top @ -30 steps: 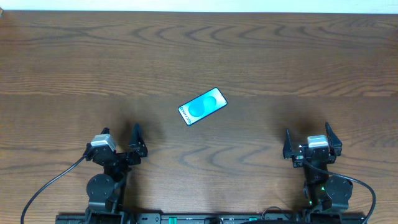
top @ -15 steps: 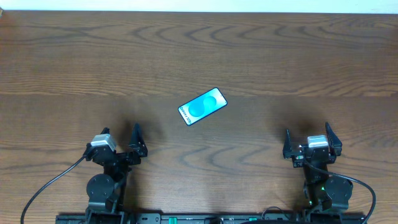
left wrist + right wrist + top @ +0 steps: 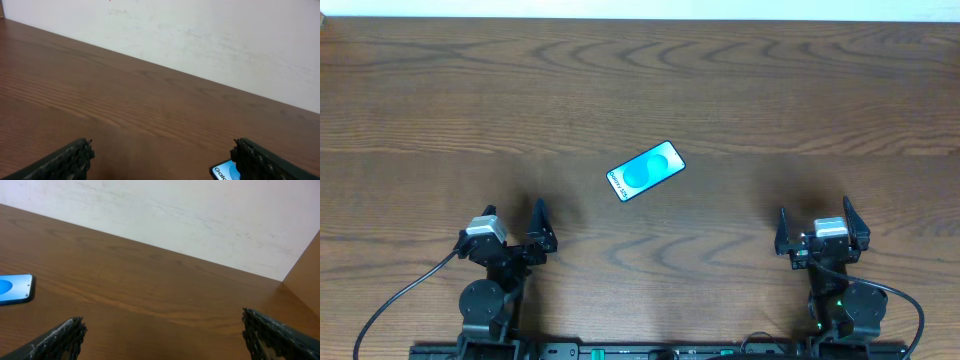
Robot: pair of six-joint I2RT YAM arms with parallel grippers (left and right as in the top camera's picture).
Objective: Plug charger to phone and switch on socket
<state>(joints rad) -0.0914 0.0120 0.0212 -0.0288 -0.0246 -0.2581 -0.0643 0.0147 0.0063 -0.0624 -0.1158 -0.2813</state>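
Overhead, you have a dark brown wooden table (image 3: 740, 90) with a strong wavy grain filling nearly the whole view. A thin straight seam (image 3: 440, 152) crosses it from left to right a little beyond the middle. Along the far edge runs a narrow strip of white wall (image 3: 640, 8).

The phone (image 3: 646, 171) lies flat near the centre of the table, just on the near side of that seam. Its screen faces up, bright blue, and it is turned at an angle, with the white-banded end toward the near left. It lies well apart from both arms, and nothing touches it.

Your left gripper (image 3: 513, 220) sits at the near left, released, with its fingers spread wide and nothing between them. Your right gripper (image 3: 816, 225) sits at the near right, spread just as wide and also holding nothing. Both point toward the far side of the table.

From the left wrist view you see one corner of the phone (image 3: 226, 171) beside the right-hand finger, with bare wood beyond it and a scuffed white wall behind. From the right wrist view the phone (image 3: 15, 289) sits at the left edge, and a brown panel (image 3: 305, 265) meets the wall at the far right corner.
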